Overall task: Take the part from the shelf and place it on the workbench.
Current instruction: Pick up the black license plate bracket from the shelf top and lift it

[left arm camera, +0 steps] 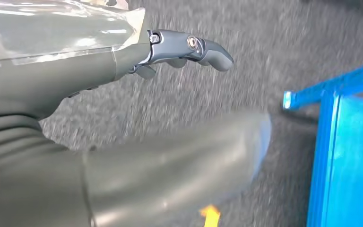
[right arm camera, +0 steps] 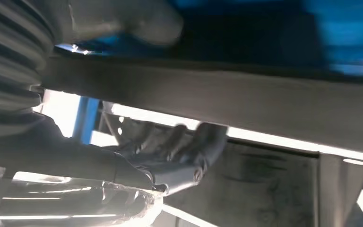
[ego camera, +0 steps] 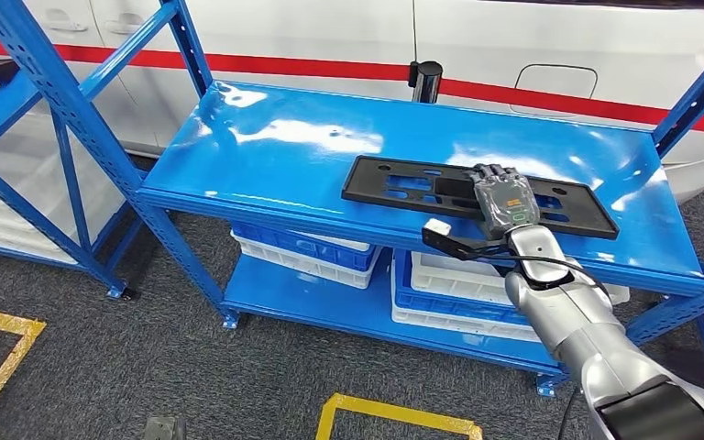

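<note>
A flat black plastic part (ego camera: 394, 183) with several cut-outs is held just above the top deck of the blue shelf (ego camera: 275, 147), towards its right half. My right hand (ego camera: 504, 200) lies over the part's near edge, right of its middle. In the right wrist view the part's dark edge (right arm camera: 227, 97) runs between the thumb (right arm camera: 137, 21) and the curled fingers (right arm camera: 179, 151), which press against it, so the hand grips the part. My left hand (left arm camera: 75, 142) hangs beside the shelf over grey carpet with its fingers (left arm camera: 194, 47) held apart from the thumb and nothing in it.
White bins (ego camera: 302, 261) and blue crates (ego camera: 293, 240) fill the shelf's lower deck. A white vehicle behind a red barrier belt stands right behind the shelf. A second blue rack (ego camera: 18, 110) is at the left. Yellow tape (ego camera: 394, 412) marks the carpet.
</note>
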{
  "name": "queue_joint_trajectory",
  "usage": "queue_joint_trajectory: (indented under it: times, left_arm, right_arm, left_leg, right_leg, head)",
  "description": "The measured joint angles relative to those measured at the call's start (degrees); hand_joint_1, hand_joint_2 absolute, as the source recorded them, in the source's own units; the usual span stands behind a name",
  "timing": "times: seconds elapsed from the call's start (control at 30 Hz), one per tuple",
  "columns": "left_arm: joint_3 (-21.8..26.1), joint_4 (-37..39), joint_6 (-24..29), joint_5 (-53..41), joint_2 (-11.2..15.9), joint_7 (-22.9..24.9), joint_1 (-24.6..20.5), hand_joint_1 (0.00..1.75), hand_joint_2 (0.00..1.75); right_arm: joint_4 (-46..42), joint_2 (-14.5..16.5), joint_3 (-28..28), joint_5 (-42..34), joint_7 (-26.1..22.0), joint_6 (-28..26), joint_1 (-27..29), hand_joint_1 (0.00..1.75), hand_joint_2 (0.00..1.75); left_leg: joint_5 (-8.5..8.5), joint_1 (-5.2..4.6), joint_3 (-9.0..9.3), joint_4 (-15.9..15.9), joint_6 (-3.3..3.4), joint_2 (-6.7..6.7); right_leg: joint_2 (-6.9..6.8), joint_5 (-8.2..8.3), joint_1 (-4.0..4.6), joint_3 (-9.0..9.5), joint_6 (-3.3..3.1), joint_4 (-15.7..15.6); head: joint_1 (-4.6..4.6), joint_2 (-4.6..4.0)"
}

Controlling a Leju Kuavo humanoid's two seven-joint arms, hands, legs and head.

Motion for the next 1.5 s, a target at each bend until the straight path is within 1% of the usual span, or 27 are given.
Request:
queue_joint_trajectory:
  times: [0.17,0.4,0.63,0.97,1.07,1.13,1.2,1.3,1.33,1.4,1.43,1.47,1.5]
  left_arm:
    - [0.4,0.01,1.0,-0.1,-0.14,-0.59,0.04,0.0,1.75]
    - [0.58,0.03,1.55,-0.31,-0.52,-1.3,0.09,0.0,1.75]
    - [0.69,0.03,0.99,-0.12,-0.55,-1.46,0.1,0.0,1.75]
    - [0.69,0.04,0.57,-0.07,-0.55,-1.47,0.11,0.0,1.75]
    - [0.76,0.05,1.07,-0.06,-0.55,-1.3,0.11,0.0,1.75]
    - [1.02,0.06,1.82,0.16,-0.56,-0.42,0.12,0.0,1.75]
    - [1.44,0.08,2.11,0.68,-0.6,1.6,0.13,0.0,1.75]
    - [1.84,0.13,1.77,0.88,-0.69,4.57,0.16,0.0,1.75]
    - [1.87,0.14,1.65,0.54,-0.7,5.38,0.16,0.0,1.75]
    - [1.89,0.16,1.48,-0.43,-0.66,6.95,0.13,0.0,1.75]
    - [1.86,0.16,1.39,-0.9,-0.64,7.69,0.11,0.0,1.75]
    - [1.77,0.17,1.3,-1.34,-0.63,8.35,0.09,0.0,1.75]
    - [1.62,0.17,1.27,-1.81,-0.66,8.97,0.05,0.0,1.75]
  right_arm:
    - [-0.14,-0.6,-2.31,1.68,-1.38,-0.85,0.98,1.75,1.75]
    - [-3.59,-0.87,-4.23,2.47,-3.0,-0.78,3.04,1.75,1.75]
    - [-6.1,-1.0,-4.95,2.5,-3.58,-0.34,3.79,1.75,1.75]
    - [-6.97,-1.0,-5.36,2.47,-3.75,-0.34,4.14,1.75,1.75]
    - [-7.61,-1.0,-5.43,2.24,-4.51,-0.38,4.38,1.75,1.75]
    - [-9.17,-1.05,-5.44,1.8,-5.63,-0.32,4.86,1.75,1.75]
    - [-11.97,-1.16,-5.47,0.4,-7.22,-0.28,5.71,1.75,1.75]
    - [-17.71,-1.29,-5.84,-4.17,-10.77,-0.93,7.6,1.75,1.75]
    - [-19.66,-1.34,-5.97,-5.5,-11.82,-1.19,8.22,1.75,1.75]
    - [-22.74,-1.46,-6.05,-7.11,-13.02,-1.39,9.1,1.75,1.75]
    - [-23.76,-1.51,-6.07,-7.51,-13.26,-1.28,9.34,1.75,1.75]
    - [-24.35,-1.55,-6.09,-7.73,-13.36,-1.16,9.44,1.75,1.75]
    - [-24.71,-1.59,-6.17,-7.83,-13.4,-1.07,9.53,1.75,1.75]
  left_leg:
    - [0.0,0.01,0.0,0.02,0.01,0.02]
    - [0.0,0.03,-0.02,0.02,0.01,-0.01]
    - [0.0,0.02,-0.03,0.02,0.01,0.0]
    - [0.0,0.01,-0.05,0.02,0.01,-0.02]
    - [0.0,0.02,-0.06,0.02,0.01,-0.02]
    - [0.0,0.02,-0.06,0.02,0.01,-0.02]
    - [0.0,0.02,-0.06,0.02,0.01,0.0]
    - [0.0,0.04,-0.07,0.02,0.01,0.0]
    - [-0.09,0.04,-0.13,0.13,0.04,-0.01]
    - [-0.19,0.0,-0.31,0.4,0.29,-0.03]
    - [-0.16,-0.05,-0.42,0.51,0.53,-0.05]
    - [0.15,-0.12,-0.42,0.32,0.93,-0.06]
    - [0.68,0.05,-0.07,-0.42,1.38,0.06]
  right_leg:
    - [0.04,0.0,0.0,-0.01,0.0,0.0]
    - [0.03,0.0,0.0,-0.01,0.0,0.0]
    - [0.03,0.0,0.0,-0.04,0.0,0.0]
    - [0.03,0.0,0.0,-0.04,0.0,0.0]
    - [0.03,0.0,0.0,-0.04,0.0,0.0]
    - [0.03,0.0,0.0,-0.04,0.0,0.0]
    - [0.03,0.0,0.0,-0.05,0.0,0.0]
    - [0.03,0.0,0.0,-0.08,0.0,0.0]
    - [0.05,0.03,-0.21,-0.07,0.07,-0.06]
    - [0.06,0.17,-0.56,-0.09,0.32,-0.15]
    - [0.07,0.34,-0.74,-0.11,0.59,-0.24]
    - [0.08,0.56,-0.64,-0.08,0.92,-0.45]
    - [0.05,0.56,-0.51,-0.13,1.13,-0.54]
  head:
    - [-0.01,0.0]
    - [-0.01,0.0]
    - [0.0,0.0]
    - [-0.01,0.0]
    - [0.0,0.0]
    - [0.01,0.0]
    - [0.0,0.0]
    - [-0.01,0.0]
    - [-0.02,0.0]
    - [-0.05,0.0]
    - [-0.06,0.0]
    - [-0.09,0.0]
    - [-0.07,0.0]
